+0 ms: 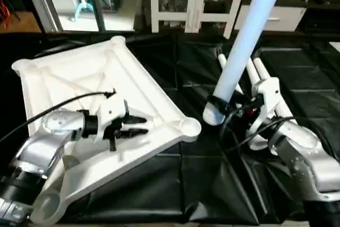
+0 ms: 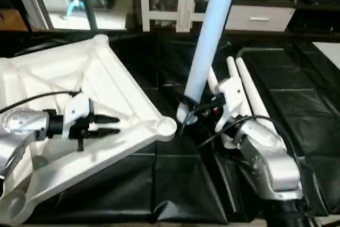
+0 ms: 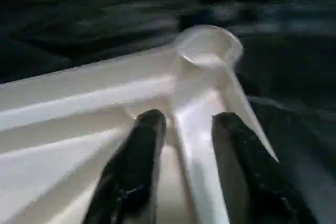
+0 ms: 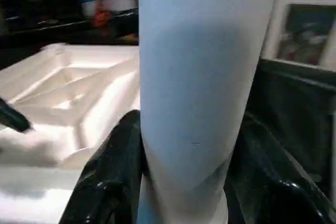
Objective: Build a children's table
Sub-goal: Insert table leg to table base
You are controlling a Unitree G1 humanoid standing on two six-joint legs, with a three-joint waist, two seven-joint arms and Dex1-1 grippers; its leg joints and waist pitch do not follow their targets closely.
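- The tabletop (image 1: pixel 101 83) lies upside down on the black cloth (image 1: pixel 175 184), ribs facing up, about flat.
- No leg is in a corner hole yet, so I think the job has only just begun.
- The corner socket (image 1: pixel 189 126) nearest the middle is empty.
- The right gripper (image 1: pixel 232 106) holds one leg (image 1: pixel 249 35), with a black finger pressed on each side of it near the thick end.
- That leg leans up and away, and its open end hangs close beside the empty socket but is not in it.
- More legs (image 1: pixel 264 75) lie on the cloth behind the right gripper, waiting their turn.
- The left gripper (image 1: pixel 139 125) reaches over the underside of the tabletop, pointing toward that same corner.
- Its fingers (image 3: pixel 137 150) stand a little apart, one on each side of a raised rib (image 3: pixel 197 145). I cannot tell if they squeeze it.
- The right arm is bent in from the right side, wrist turned so the leg points up.
- Still to do: put in this leg, then the others.
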